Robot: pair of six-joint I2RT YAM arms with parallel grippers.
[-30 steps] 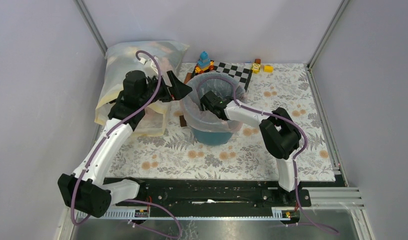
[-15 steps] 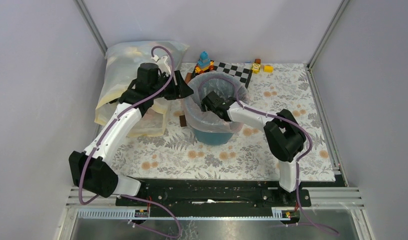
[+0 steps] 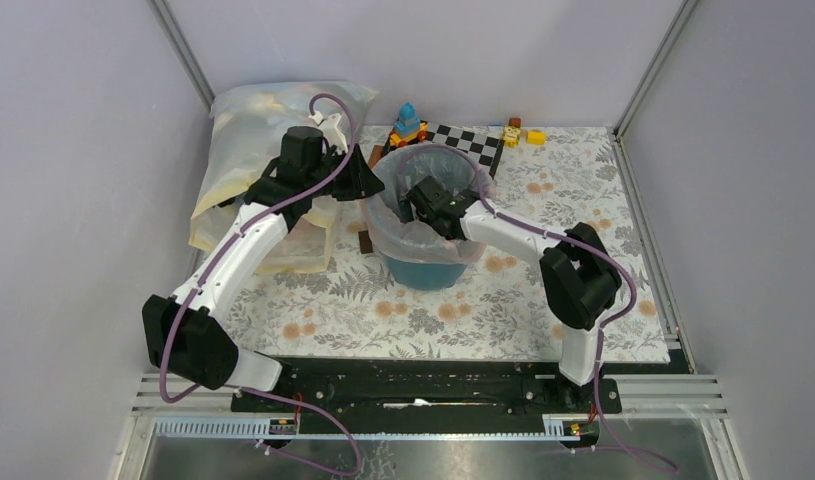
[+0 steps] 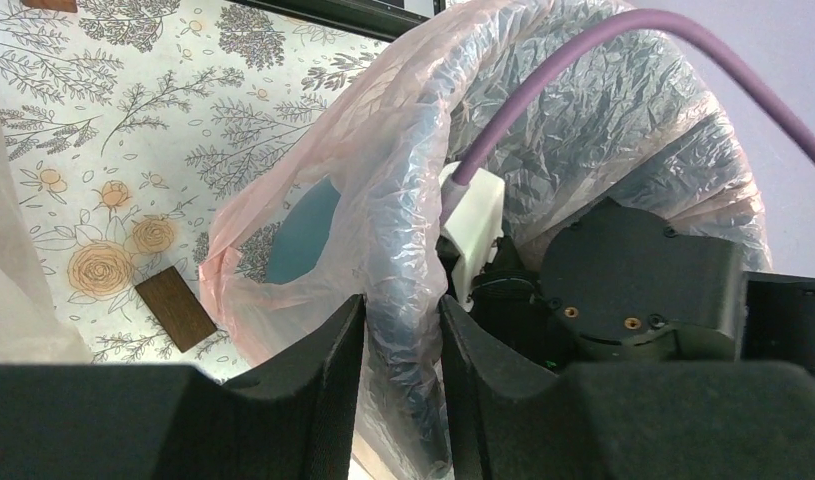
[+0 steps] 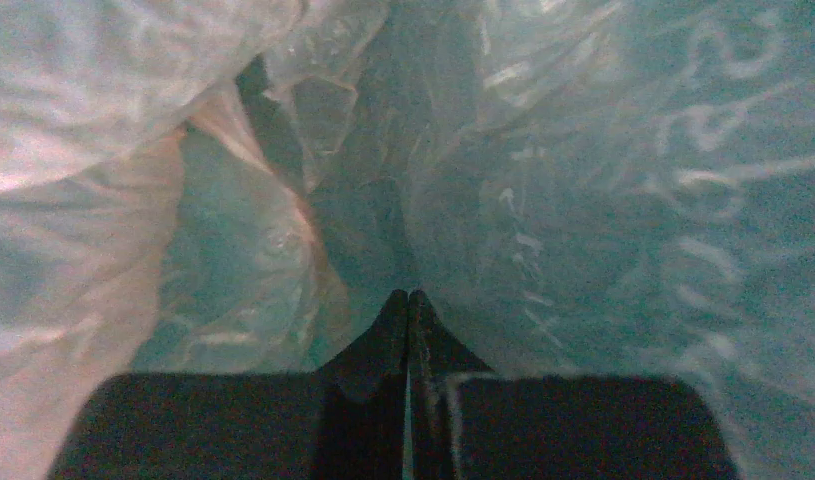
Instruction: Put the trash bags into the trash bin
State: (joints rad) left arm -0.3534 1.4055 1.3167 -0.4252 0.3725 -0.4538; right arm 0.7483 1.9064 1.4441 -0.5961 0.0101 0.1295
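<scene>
Floral cloth covers the table [image 3: 603, 200]. From above, the teal trash bin [image 3: 428, 272] stands mid-table with the pink trash bag [image 3: 383, 228] already draped over its rim. Over the last second my left fingers [image 3: 366, 180] have come down a little and closed, and they now sit right at the bin's left rim. The right fingers [image 3: 415, 200] have barely moved across inside the bin's mouth.

On the left wrist camera, the left fingers [image 4: 323, 380] are nearly together with a thick fold of the bag's rim film [image 4: 403, 320] gripped between them. Teal shows through the film just beyond. A small brown block [image 4: 176, 307] lies on the cloth beside the bin.

On the right wrist camera, I see only crinkled film with teal behind it. The right fingers [image 5: 383, 350] are clenched tip to tip and pressed against the liner. I cannot tell whether any film is caught between them.

As I read it, the bag is in the bin and I am into seating it. The left side has just taken hold of the rim, and the right is pressing the liner in. Too hard a pull on the rim could drag the film back off the edge.
</scene>
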